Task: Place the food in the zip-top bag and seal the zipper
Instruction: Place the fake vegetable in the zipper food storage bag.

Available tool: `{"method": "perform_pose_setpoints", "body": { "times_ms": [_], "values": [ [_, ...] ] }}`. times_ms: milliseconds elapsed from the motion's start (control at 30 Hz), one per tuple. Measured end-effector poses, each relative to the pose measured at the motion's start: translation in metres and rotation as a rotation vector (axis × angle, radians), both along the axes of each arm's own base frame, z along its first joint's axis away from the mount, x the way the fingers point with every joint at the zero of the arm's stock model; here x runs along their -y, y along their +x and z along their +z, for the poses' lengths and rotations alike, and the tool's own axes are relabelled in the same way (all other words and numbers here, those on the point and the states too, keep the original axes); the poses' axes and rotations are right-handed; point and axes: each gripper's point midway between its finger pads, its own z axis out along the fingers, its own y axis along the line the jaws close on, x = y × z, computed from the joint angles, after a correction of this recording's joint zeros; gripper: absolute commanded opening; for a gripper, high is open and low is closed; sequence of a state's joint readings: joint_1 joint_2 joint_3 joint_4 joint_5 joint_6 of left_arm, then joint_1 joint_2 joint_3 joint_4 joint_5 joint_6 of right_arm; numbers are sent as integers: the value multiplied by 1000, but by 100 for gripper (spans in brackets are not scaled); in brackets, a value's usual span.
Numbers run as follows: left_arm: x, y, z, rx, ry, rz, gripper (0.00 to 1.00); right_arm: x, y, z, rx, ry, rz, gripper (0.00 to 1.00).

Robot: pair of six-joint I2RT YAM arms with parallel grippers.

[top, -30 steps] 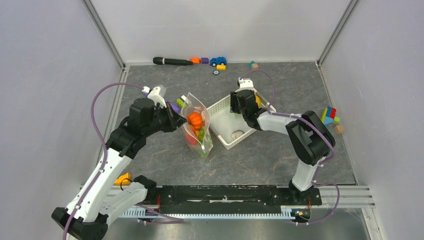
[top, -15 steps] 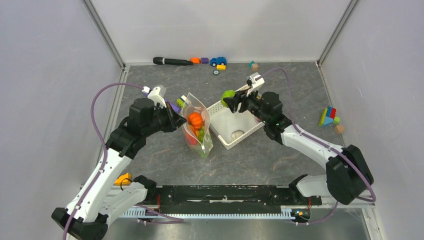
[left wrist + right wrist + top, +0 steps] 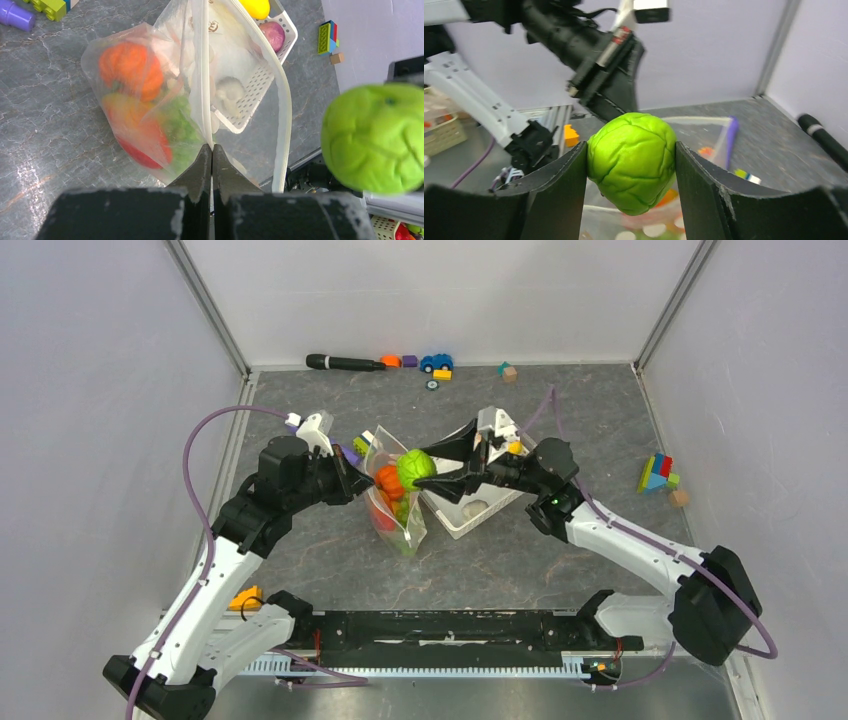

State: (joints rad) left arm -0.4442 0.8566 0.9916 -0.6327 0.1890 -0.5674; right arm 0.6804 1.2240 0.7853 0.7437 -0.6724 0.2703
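The clear dotted zip-top bag (image 3: 393,510) stands open at the table's middle, with an orange pumpkin (image 3: 389,479), green and red food inside. My left gripper (image 3: 212,150) is shut on the bag's mouth edge, by the zipper strip (image 3: 202,75). My right gripper (image 3: 631,157) is shut on a bumpy green fruit (image 3: 632,160) and holds it over the bag's mouth; it shows in the top view (image 3: 414,467) and the left wrist view (image 3: 375,137). A yellow mango (image 3: 255,7) and purple onion (image 3: 272,35) lie in the white basket (image 3: 250,102).
The white lattice basket (image 3: 455,515) stands right of the bag. Coloured blocks (image 3: 657,473) lie at the right wall. A black microphone (image 3: 345,363), a toy car (image 3: 436,362) and small blocks lie along the back wall. Blocks (image 3: 47,7) lie behind the bag.
My right gripper lifted the green fruit out of the basket and carried it left until it hangs over the bag's mouth. The left arm and the bag have stayed still.
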Motion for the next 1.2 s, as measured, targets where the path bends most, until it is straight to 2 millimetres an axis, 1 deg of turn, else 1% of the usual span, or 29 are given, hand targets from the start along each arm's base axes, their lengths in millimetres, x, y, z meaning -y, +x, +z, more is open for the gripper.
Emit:
{"method": "perform_pose_setpoints", "body": {
  "times_ms": [100,200,300,400,467,500,600,733,800,867,1000,1100,1200],
  "values": [
    [0,0,0,1,-1,-2,2,-18,-18,3,36,-17,83,30],
    [0,-1,1,2,-2,-2,2,-31,-23,1,52,-42,111,31],
    [0,-1,2,5,-4,-4,2,-43,-20,-9,42,-86,112,32],
    [0,-2,2,7,-6,-4,2,-51,-14,-26,13,-138,94,33],
    [0,-2,2,7,-5,-5,2,-55,-9,-38,-7,-177,73,36],
    [0,-2,2,7,-6,-4,2,-56,-7,-43,-16,-194,64,39],
    [0,-2,2,7,-5,-5,2,-58,-1,-56,-35,-248,24,52],
    [0,-1,2,6,-6,-2,2,-57,4,-62,-43,-281,-12,64],
    [-1,-1,2,6,-5,-2,2,-56,5,-66,-48,-293,-21,68],
    [-1,-1,2,6,-5,-1,2,-55,6,-68,-51,-303,-28,79],
    [-1,-1,2,6,-5,0,2,-54,7,-72,-56,-316,-31,91],
    [-1,-1,2,6,-5,0,2,-54,6,-73,-60,-321,-30,97],
    [-1,-1,2,6,-6,0,2,-54,5,-74,-62,-324,-24,98]
  ]
}}
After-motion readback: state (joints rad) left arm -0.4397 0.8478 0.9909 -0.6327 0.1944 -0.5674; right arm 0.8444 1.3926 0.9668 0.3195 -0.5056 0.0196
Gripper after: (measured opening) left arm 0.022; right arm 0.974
